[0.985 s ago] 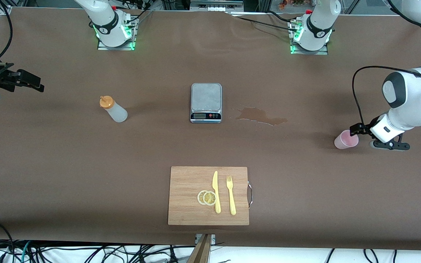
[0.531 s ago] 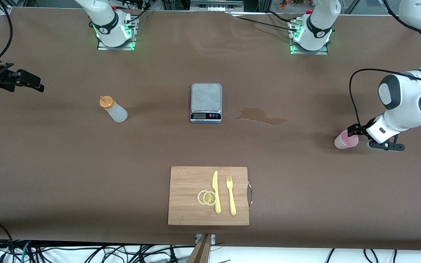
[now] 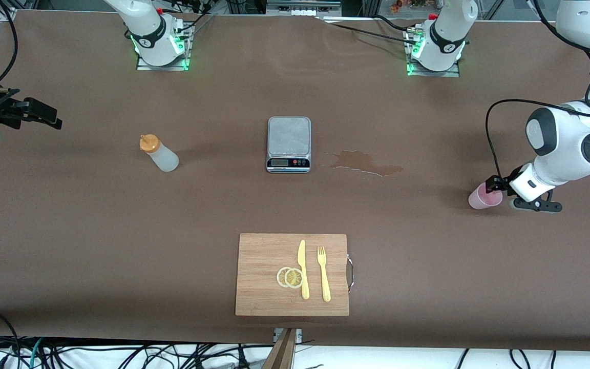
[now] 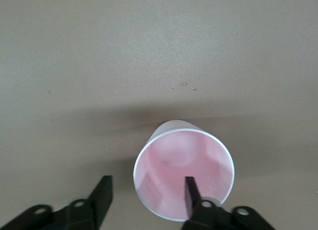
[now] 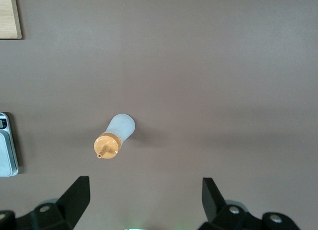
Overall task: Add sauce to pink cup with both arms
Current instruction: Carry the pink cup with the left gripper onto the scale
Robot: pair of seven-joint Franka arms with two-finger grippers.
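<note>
The pink cup (image 3: 483,197) (image 4: 184,175) stands upright near the left arm's end of the table. My left gripper (image 3: 493,185) (image 4: 147,179) is low at the cup's rim, open. One finger (image 4: 190,190) reaches inside the cup and the other finger (image 4: 103,190) is outside, clear of the wall. The sauce bottle (image 3: 159,154) (image 5: 115,135), whitish with an orange cap, stands toward the right arm's end. My right gripper (image 3: 49,119) (image 5: 144,180) waits open and empty, high above the table at the right arm's end, apart from the bottle.
A kitchen scale (image 3: 288,143) (image 5: 7,145) sits mid-table, with a dark spill stain (image 3: 366,163) beside it. Nearer the front camera lies a wooden cutting board (image 3: 259,256) with a yellow knife (image 3: 302,269), a fork (image 3: 323,274) and lemon slices (image 3: 290,277).
The left arm has shifted slightly toward the cup and its jaws have narrowed around the cup's wall. The cup, the bottle and the right arm have not moved.
</note>
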